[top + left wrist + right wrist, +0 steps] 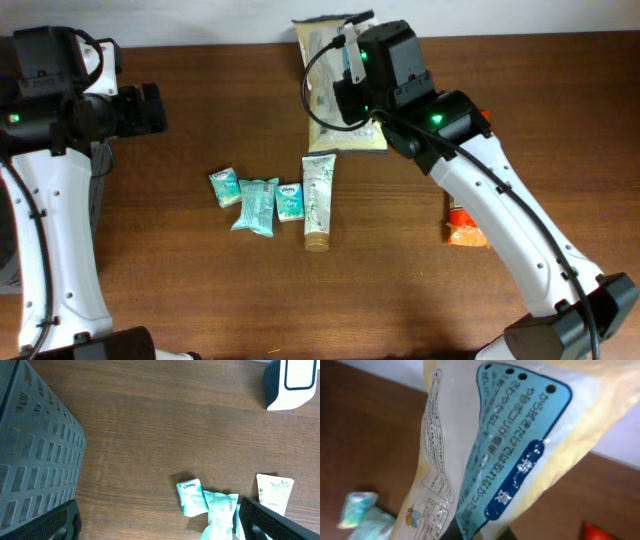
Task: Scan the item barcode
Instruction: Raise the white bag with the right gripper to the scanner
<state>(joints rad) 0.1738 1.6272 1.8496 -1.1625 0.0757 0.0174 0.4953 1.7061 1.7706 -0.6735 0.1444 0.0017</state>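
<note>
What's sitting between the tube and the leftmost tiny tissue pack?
In the overhead view, a teal packet and another tissue pack lie between the tube and the leftmost pack.

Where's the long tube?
In the overhead view, the tube lies mid-table, just right of the small tissue packs and below the yellow pouch.

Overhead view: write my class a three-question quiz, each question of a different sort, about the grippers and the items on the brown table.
1. True or false: the right gripper is shut on the flat yellow plastic packet with a blue label.
2. How many small teal packets lie left of the pale green tube? A two, B three, C five.
3. Fill in: the left gripper stands ___, holding nothing.
Key: 1 true; 2 B; 3 open.
</note>
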